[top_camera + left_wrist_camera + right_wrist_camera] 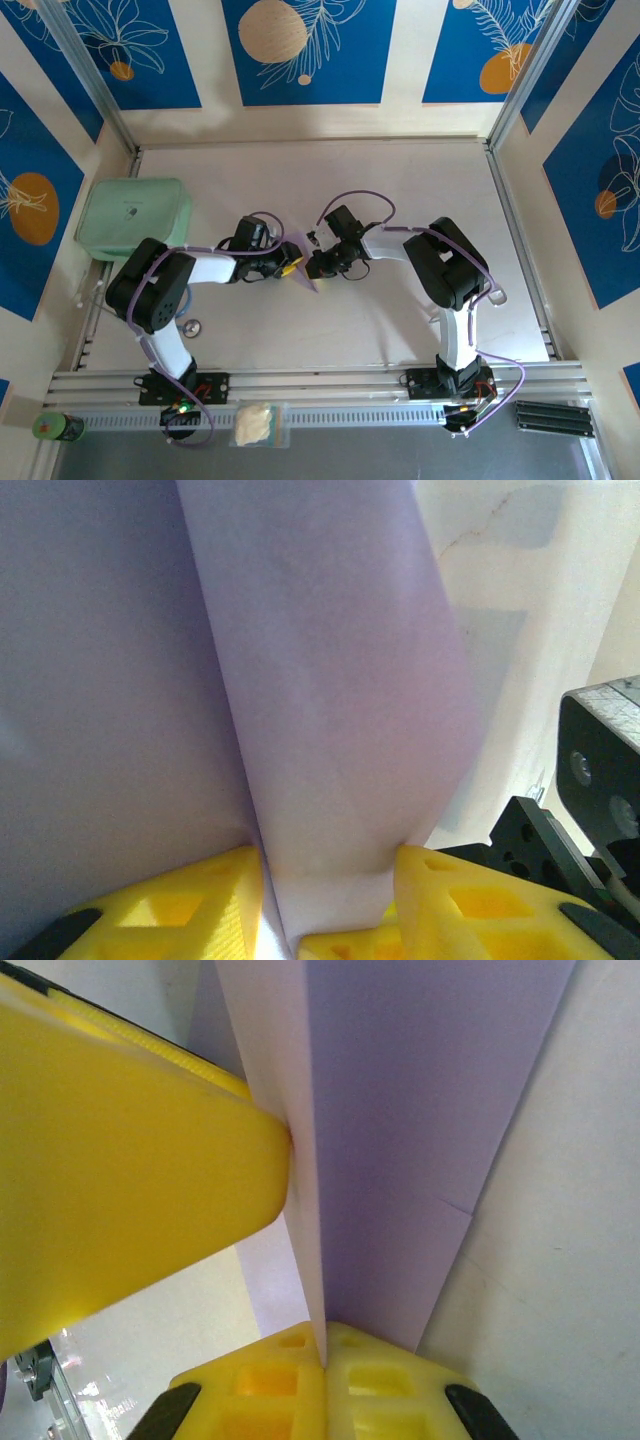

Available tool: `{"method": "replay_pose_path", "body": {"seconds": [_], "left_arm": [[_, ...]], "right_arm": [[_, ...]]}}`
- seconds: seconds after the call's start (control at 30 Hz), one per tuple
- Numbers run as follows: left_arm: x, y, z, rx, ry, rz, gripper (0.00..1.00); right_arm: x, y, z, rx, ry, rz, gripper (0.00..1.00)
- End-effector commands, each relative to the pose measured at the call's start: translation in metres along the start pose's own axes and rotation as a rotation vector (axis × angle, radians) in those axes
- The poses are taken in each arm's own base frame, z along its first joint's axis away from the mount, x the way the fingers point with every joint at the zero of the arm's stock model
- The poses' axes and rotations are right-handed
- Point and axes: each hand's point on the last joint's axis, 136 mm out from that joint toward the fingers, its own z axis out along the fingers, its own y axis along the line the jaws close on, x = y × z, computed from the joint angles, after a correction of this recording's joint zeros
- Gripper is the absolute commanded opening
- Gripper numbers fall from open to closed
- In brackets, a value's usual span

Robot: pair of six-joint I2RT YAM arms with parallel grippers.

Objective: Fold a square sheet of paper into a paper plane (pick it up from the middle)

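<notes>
Paper plane [400, 1110] one, left gripper [330, 905], right gripper [325, 1365]

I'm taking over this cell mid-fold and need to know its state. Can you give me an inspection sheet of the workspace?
Surface: white table, metal rails along its edges.
Job's things: lilac paper, partly folded, standing edgewise between both tools at mid-table.
Clutter: mint-green box at the left edge; small round item near the left arm; clear bag, green can and black block along the front rail.
Grippers: left tool open, a paper fold between its fingers; right tool shut on the paper's edge.
Cables: purple cables looped along both arms, none seen snagged.
Surroundings: blue printed wall panels.
</notes>
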Motion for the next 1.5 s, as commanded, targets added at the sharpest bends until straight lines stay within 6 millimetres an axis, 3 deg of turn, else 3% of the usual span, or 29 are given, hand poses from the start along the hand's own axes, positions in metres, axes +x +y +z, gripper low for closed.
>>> {"method": "replay_pose_path", "body": {"seconds": [0.0, 0.17, 0.4, 0.63, 1.2, 1.47], "left_arm": [[0.007, 0.014, 0.003, -0.062, 0.023, -0.011, 0.40], [0.010, 0.035, 0.001, -0.166, 0.026, -0.057, 0.34], [0.012, 0.051, 0.002, -0.239, 0.029, -0.095, 0.33], [0.013, 0.056, 0.005, -0.258, 0.044, -0.104, 0.33], [0.016, 0.073, 0.004, -0.345, 0.054, -0.146, 0.35], [0.017, 0.073, 0.004, -0.347, 0.056, -0.148, 0.34]], "right_arm": [[0.004, 0.001, 0.003, -0.018, 0.036, 0.009, 0.07], [0.003, 0.002, 0.002, -0.020, 0.035, 0.014, 0.09], [0.000, 0.009, -0.008, -0.047, 0.003, 0.025, 0.18], [-0.004, 0.011, -0.026, -0.035, -0.072, 0.053, 0.25], [0.007, 0.005, -0.011, 0.021, -0.038, 0.049, 0.25], [0.010, 0.001, -0.007, 0.028, -0.024, 0.049, 0.18]]}}
